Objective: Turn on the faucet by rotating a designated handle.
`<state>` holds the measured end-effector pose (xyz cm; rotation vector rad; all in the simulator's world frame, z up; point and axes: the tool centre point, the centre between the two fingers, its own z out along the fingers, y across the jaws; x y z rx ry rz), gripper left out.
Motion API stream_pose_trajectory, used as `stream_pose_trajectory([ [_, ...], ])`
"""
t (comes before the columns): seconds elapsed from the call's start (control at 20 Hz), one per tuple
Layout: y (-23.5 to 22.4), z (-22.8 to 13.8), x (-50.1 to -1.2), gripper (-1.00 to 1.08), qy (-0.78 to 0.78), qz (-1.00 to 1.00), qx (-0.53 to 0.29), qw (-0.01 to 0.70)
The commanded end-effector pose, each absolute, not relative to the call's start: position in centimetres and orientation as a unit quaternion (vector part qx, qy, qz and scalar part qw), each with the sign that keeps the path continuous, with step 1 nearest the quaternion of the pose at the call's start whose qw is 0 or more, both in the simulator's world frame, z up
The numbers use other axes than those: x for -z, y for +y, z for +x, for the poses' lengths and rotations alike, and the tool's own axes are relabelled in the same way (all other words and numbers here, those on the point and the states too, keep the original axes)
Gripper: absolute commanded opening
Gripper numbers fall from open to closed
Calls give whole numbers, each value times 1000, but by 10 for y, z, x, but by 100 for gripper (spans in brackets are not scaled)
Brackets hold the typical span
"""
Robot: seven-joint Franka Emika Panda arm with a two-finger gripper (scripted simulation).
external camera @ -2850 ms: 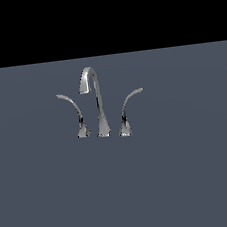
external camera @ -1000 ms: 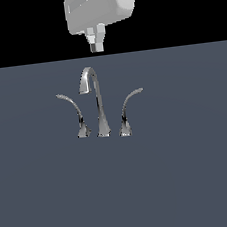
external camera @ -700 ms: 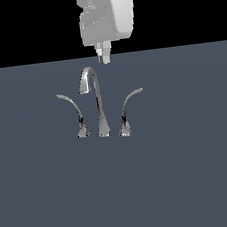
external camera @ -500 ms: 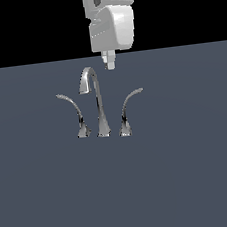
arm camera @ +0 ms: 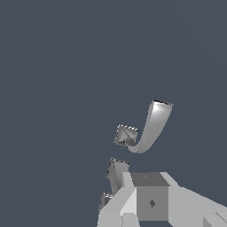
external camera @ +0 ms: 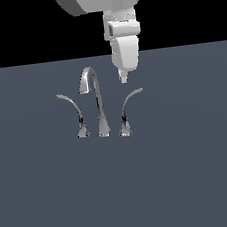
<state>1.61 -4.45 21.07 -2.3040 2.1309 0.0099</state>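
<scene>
A wide slate-grey bench (external camera: 194, 176) fills the room's floor of view. Above it hangs the pale arm (external camera: 120, 29), its fingers (external camera: 123, 77) pointing down, just above and beside the right lever's tip; whether they're parted or closed I can't tell from here. The chrome faucet (external camera: 98, 105) stands mid-bench, spout tall and hooked. The handle (external camera: 127, 111) curves up on the exterior view's right; its twin lever (external camera: 74, 115) stands opposite.

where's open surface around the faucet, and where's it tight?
Free: the grey surface in front of the faucet, and the stretches outside both levers. Tight: the gaps between the spout and each lever, and above the handle on the exterior view's right, where the gripper hangs.
</scene>
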Motion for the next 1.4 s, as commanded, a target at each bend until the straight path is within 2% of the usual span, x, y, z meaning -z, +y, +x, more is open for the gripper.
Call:
stream_pose_trajectory([
  [0.0,-55,25,-200,-100,702,-712,-2,1],
  [0.7,-90,43,-170,-100,765,-644,0,0],
  [1.1,-90,43,-171,-100,764,-646,0,0],
  [1.35,-93,27,-171,-100,764,-646,0,0],
])
